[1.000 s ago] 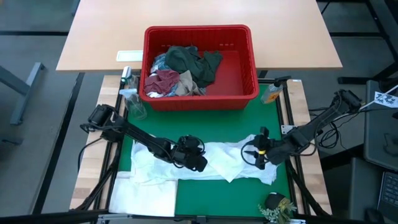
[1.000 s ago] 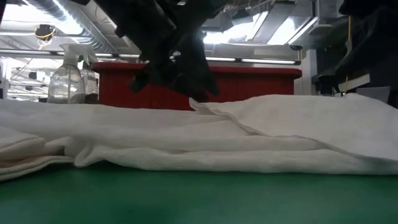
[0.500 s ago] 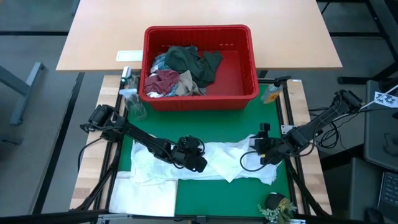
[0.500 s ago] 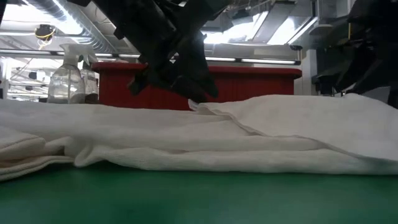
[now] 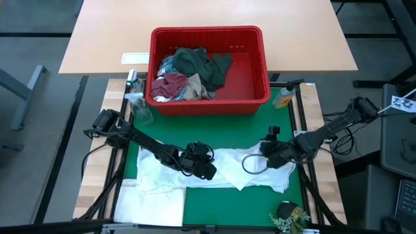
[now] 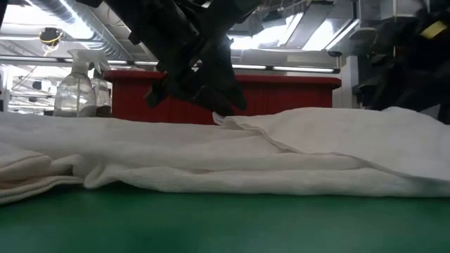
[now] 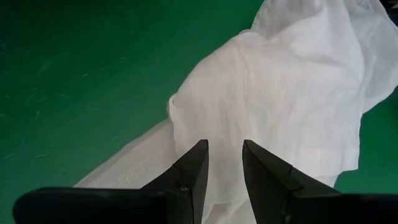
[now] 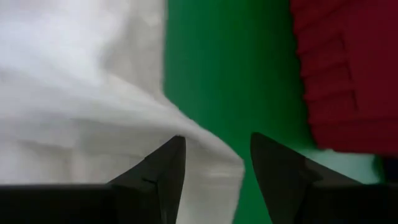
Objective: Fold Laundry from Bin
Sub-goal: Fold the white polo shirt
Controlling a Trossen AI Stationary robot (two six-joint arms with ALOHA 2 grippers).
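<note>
A white garment lies spread and rumpled across the green mat. My left gripper is part open above it near its middle; in the left wrist view the cloth runs out ahead of the gripper. My right gripper hovers open over the garment's right end, its fingers on either side of a cloth edge, touching nothing. The red bin stands beyond the mat and holds more laundry, dark green, maroon and pale pieces. My left gripper hovers above the white garment with its two fingers apart, near the garment's middle. The fingers slant down from the table's left. In the low view the cloth rises to a small peak below the fingertips; the rest lies slack on the mat.
Spray bottles stand at the mat's far left corner. A folded white cloth lies at the near left. An orange item sits at the far right and a small dark object at the near right. Bare mat shows near the front edge.
My right gripper has gone down and toward the table's back, over the white garment's right end, and its wrist has rolled. It stays open. My left gripper and the garment have kept still.
</note>
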